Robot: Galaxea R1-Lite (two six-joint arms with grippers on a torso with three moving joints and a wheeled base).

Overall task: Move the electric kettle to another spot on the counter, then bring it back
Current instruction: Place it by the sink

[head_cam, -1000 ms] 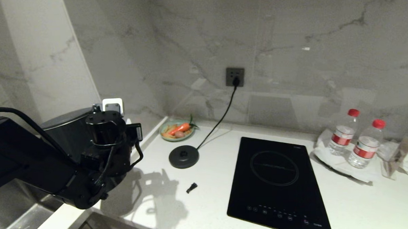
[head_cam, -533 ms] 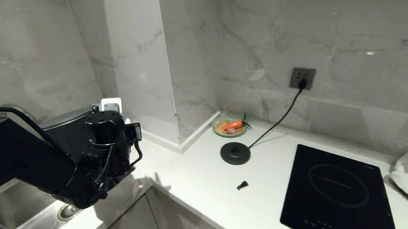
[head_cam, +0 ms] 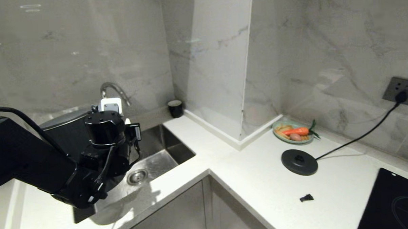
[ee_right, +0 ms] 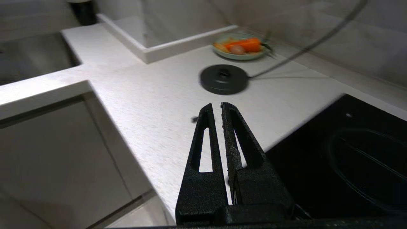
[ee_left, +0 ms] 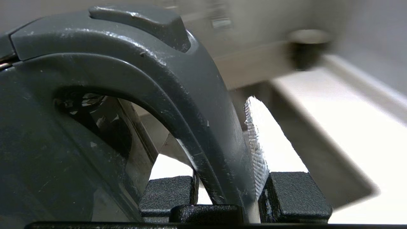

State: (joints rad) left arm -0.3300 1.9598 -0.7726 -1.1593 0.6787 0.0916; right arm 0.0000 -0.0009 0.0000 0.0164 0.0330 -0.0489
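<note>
A grey-veined marble wall wraps an L-shaped white speckled stone bench (head_cam: 205,145) with an inset steel sink (head_cam: 158,156); we take that sink as our landmark. The tall glossy black electric kettle (head_cam: 67,131) hangs in the air over the near-left part of the sink, carried by our left gripper (ee_left: 227,194), whose jaws are clamped on the kettle's dark loop handle (ee_left: 190,105); it is well apart from its flat round black corded base disc (head_cam: 299,162), which sits far to the right of the sink, in front of a small green plate of carrot and vegetables (head_cam: 293,131). A small black cup (head_cam: 175,108) stands at the sink's far right corner, just beside the curved chrome tap (head_cam: 116,90). Our right gripper (ee_right: 216,109) is parked low, right of the sink above the bench, its jaws together on nothing.

We judge the risks thus: the grip takes only the handle, so the heavy body could swing or tilt, and if it slips now it drops into the steel basin; setting down too near the sink's rim could leave it tipping over the edge; a wide swing could strike the tap or knock the cup; on the return, a poor line-up with the disc would leave the kettle sitting crooked.
</note>
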